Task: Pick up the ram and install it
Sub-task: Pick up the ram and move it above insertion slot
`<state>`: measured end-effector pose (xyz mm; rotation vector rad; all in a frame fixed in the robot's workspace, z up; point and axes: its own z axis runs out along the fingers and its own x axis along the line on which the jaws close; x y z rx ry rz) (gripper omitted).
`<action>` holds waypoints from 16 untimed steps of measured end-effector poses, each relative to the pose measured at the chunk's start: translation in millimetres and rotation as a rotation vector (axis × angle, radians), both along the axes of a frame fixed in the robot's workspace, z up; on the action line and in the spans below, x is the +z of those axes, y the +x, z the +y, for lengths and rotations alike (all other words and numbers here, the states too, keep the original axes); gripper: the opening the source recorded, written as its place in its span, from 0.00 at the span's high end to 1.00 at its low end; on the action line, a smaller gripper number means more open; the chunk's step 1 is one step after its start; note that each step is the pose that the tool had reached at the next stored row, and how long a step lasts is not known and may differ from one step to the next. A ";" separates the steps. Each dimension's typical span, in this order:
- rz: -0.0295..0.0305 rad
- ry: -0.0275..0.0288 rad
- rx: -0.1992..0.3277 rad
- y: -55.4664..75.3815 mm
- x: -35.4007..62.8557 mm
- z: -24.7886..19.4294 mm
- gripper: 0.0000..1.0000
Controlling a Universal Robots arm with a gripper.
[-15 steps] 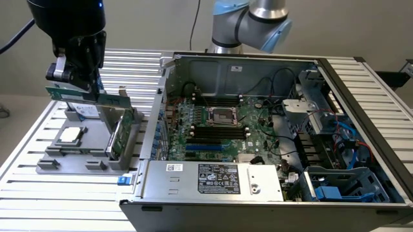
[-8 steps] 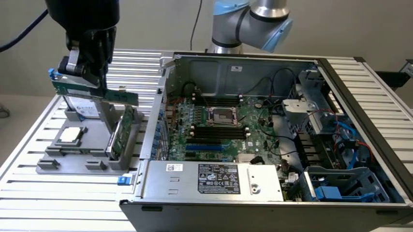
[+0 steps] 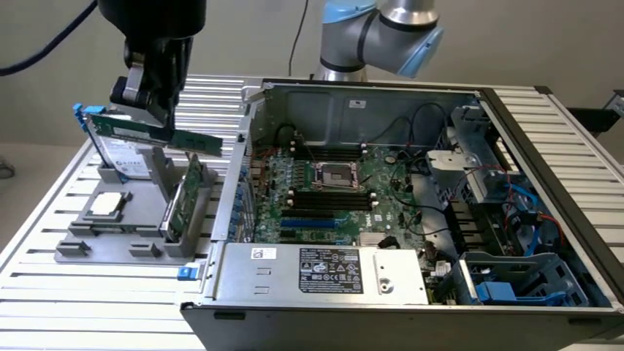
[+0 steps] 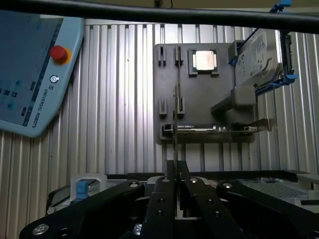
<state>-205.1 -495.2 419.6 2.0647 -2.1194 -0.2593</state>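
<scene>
Above the gray holder, the fingers are clenched on the ram. They pinch it near its middle, and the green stick reaches out toward the exterior view's left and right. It hangs clear of the holder's posts, its right end sloping slightly downward. In the wrist view the fingers close on both faces of the ram, which is seen edge-on as a thin dark line.

Directly beneath the fingers, the holder lies on the slatted desk. A hard drive in a blue bracket stands upright just behind the ram; whether they touch I cannot tell. Lower and nearer the camera than the fingers, a square silver processor rests flat in its pocket. A wider green card stands on edge in the holder, under the ram's right end.

Well apart from the fingers, toward the exterior view's right, an open case lies on the desk. Its motherboard faces up, with black memory slots below the processor socket.

A pendant with a red button lies on the desk beside the holder.
</scene>
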 end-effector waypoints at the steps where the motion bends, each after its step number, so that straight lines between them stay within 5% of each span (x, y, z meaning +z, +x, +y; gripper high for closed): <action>1: 0.0036 0.0001 0.000 3.6 1.1 0.0 0.87; 14: 0.0540 0.0001 0.000 50.5 15.7 0.1 0.87; 16: 0.0654 0.0002 0.000 56.7 16.4 0.2 0.87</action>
